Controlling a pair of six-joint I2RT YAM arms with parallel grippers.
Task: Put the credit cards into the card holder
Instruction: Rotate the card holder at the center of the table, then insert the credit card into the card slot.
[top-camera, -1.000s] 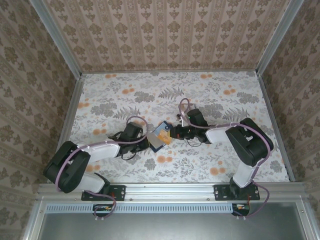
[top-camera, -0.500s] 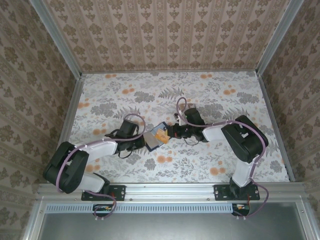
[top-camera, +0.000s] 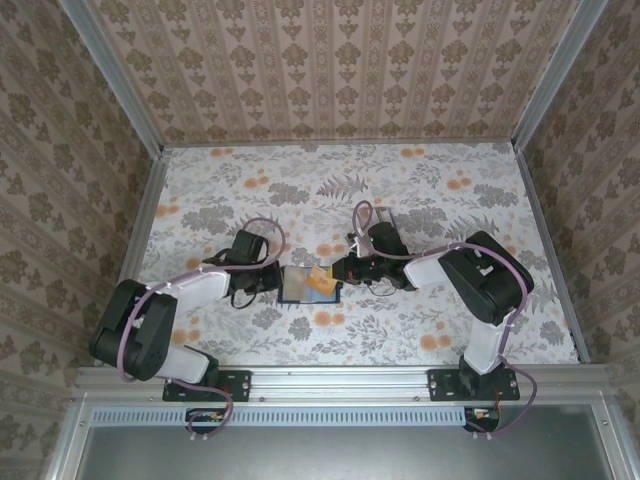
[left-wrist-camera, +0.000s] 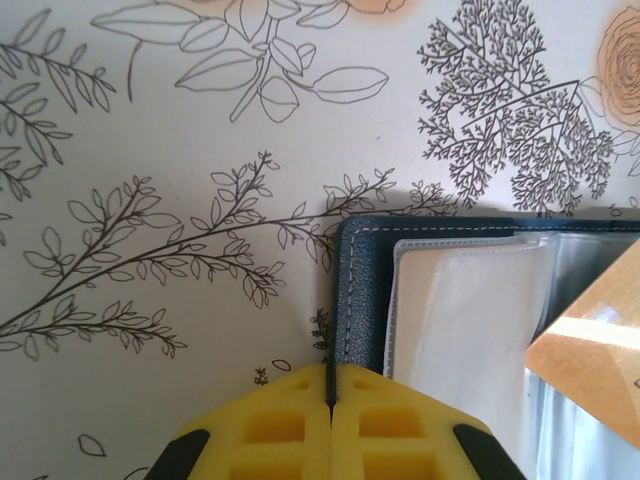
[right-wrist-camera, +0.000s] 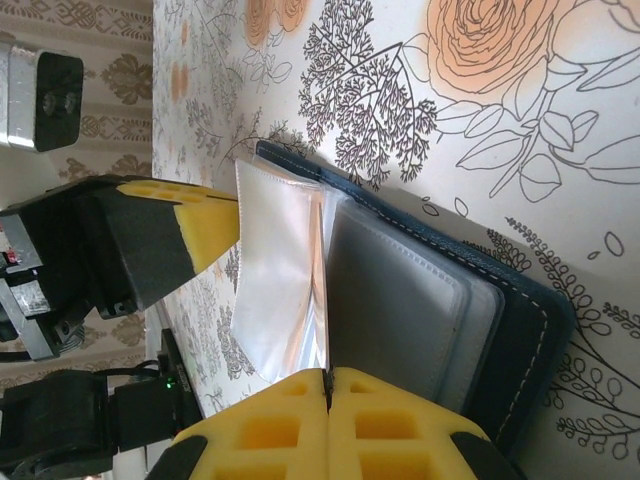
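The navy card holder (top-camera: 296, 285) lies open on the floral table between the two arms. In the left wrist view my left gripper (left-wrist-camera: 330, 372) is shut on the stitched edge of the card holder (left-wrist-camera: 358, 270), next to its clear sleeves (left-wrist-camera: 470, 300). An orange credit card (left-wrist-camera: 590, 360) pokes in over the sleeves from the right. The right gripper (right-wrist-camera: 327, 375) is shut on that card, which shows edge-on between the clear sleeves (right-wrist-camera: 280, 270) above the holder's cover (right-wrist-camera: 525, 340). From above, the left gripper (top-camera: 273, 279) and right gripper (top-camera: 340, 272) flank the card (top-camera: 321, 283).
Patterned walls (top-camera: 330, 70) enclose the table on three sides. A metal rail (top-camera: 340, 380) runs along the near edge by the arm bases. Open floral tabletop (top-camera: 300, 190) stretches behind the grippers. The left gripper's body (right-wrist-camera: 120, 250) stands close to the holder's left side.
The card holder, tilted a second ago, has turned square and shifted slightly left. Both grippers moved left with it, and the orange card sits further over the sleeves.
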